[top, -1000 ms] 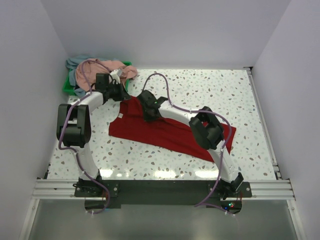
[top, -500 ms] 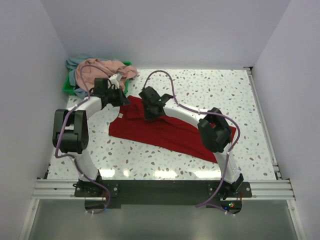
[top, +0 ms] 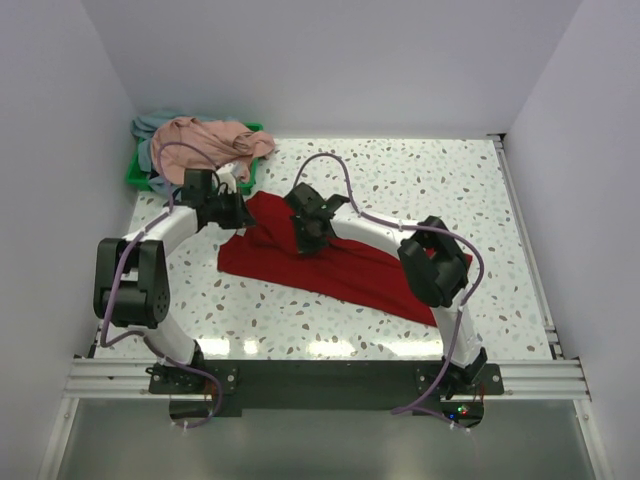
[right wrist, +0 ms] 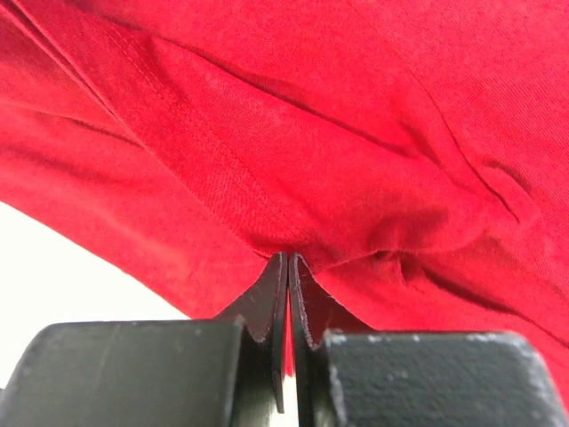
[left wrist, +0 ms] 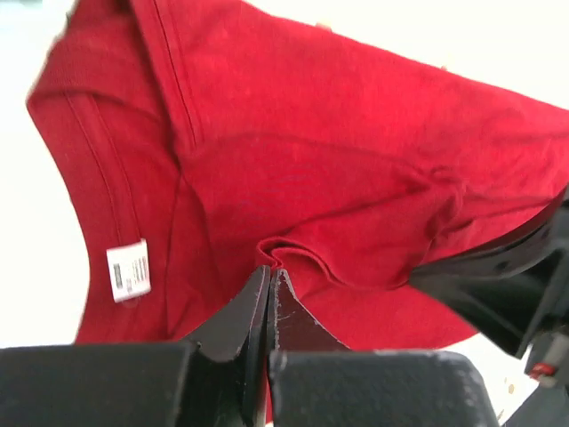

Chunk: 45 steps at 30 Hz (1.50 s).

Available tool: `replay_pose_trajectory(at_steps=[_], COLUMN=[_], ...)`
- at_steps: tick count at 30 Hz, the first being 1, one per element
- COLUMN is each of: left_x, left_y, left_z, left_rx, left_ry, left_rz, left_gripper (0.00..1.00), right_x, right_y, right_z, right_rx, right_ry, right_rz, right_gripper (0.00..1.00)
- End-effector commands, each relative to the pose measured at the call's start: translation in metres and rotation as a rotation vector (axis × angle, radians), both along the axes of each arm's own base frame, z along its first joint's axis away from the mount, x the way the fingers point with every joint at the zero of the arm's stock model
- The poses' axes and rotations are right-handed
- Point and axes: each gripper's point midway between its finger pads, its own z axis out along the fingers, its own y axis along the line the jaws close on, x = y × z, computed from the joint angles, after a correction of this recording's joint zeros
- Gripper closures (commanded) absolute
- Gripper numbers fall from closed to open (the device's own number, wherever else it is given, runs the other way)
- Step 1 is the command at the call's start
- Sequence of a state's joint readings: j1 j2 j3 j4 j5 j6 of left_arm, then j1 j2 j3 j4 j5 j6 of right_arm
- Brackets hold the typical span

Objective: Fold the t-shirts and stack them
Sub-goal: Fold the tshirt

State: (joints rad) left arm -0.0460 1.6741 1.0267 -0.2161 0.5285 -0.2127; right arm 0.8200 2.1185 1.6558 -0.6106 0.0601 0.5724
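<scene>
Plain white walls close in a speckled white tabletop (top: 430, 190), seen from above. The red shirt (top: 340, 270) lies spread across the middle of it, stretched in a long band from its far-left end to its near-right end, where it passes under the right arm. Beyond the red shirt's far-left corner sits a green tray (top: 133, 176), piled with a pink shirt (top: 205, 135) and a grey-blue shirt (top: 150, 125) that spill over its rim. Both arms reach in over the red shirt's far-left part. The left claw (top: 246, 216) is at that shirt's far-left edge, on the side nearest the tray, and the right claw (top: 305, 240) is just to the right of it, further in over the shirt's upper area; the two are near each other but apart. In the left wrist view the left claw's tips are pressed together on a small bunched fold of the red cloth, which fans out beyond and to both sides of them, with a white label (left wrist: 129, 269) on the cloth off to the left of the tips. In the right wrist view the right claw's tips are likewise closed tight on a pinch of the same red cloth beside a stitched seam, the fabric filling the view beyond them.
</scene>
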Motion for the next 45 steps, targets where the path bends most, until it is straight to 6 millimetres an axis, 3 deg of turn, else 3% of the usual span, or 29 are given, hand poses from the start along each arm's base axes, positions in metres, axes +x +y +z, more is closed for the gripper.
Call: replay_pose_trajectory(at_steps=[1, 8, 14, 22, 29, 37, 38, 45], left_x=[-0.018, -0.053, -0.066, -0.090, -0.113, -0.105, -0.101, -0.071], left_y=[0.000, -0.004, -0.002, -0.009, -0.018, 0.011, 0.010, 0.000], left_z=[0.009, -0.010, -0.021, -0.023, -0.026, -0.031, -0.027, 0.009], left_rx=[0.010, 0.041, 0.087, 0.100, 0.111, 0.273, 0.269, 0.210], left_ry=[-0.007, 0.146, 0.210, 0.243, 0.273, 0.307, 0.296, 0.195], left_rz=[-0.049, -0.074, -0.083, -0.137, -0.187, -0.071, -0.068, -0.026], left_gripper=[1.00, 1.00, 1.00, 0.99, 0.91, 0.66, 0.60, 0.54], right_x=[-0.003, -0.008, -0.016, -0.023, -0.025, -0.029, -0.030, -0.032], right_y=[0.003, 0.000, -0.006, -0.016, -0.023, -0.025, -0.025, -0.028], right_z=[0.036, 0.034, 0.026, 0.022, 0.022, 0.022, 0.021, 0.022], right_rx=[0.054, 0.053, 0.032, 0.006, -0.012, -0.008, -0.006, -0.013], right_ry=[-0.038, -0.014, 0.014, 0.025, 0.020, 0.030, 0.032, 0.035], right_rz=[-0.005, -0.008, -0.011, -0.019, -0.029, -0.029, -0.028, -0.027], right_gripper=[1.00, 1.00, 1.00, 1.00, 1.00, 1.00, 1.00, 1.00])
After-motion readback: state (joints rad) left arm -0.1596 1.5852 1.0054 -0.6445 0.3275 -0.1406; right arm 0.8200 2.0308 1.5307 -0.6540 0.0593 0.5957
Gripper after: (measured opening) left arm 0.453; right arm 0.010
